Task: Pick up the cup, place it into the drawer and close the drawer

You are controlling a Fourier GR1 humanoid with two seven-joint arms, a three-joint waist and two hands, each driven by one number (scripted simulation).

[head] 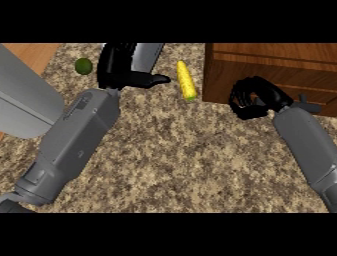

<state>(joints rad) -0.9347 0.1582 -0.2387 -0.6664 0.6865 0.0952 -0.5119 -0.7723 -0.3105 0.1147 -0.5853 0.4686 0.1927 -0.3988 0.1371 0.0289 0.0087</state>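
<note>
We saw our left hand (pixel 121 67) open beside the grey cup (pixel 147 54), upright at the counter's far edge, while our right hand (pixel 256 97), fingers curled on nothing, sat against the drawer (pixel 296 75), to the cup's right.

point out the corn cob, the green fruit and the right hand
corn cob (pixel 186 80), head view, middle of the yellow cob
green fruit (pixel 84 66), head view, its rounded top
right hand (pixel 254 99), head view, curled fingers by the wooden drawer front

Corn (pixel 186 80) left of drawer cabinet (pixel 289 70) (lime (pixel 84 65) farther left)
</note>
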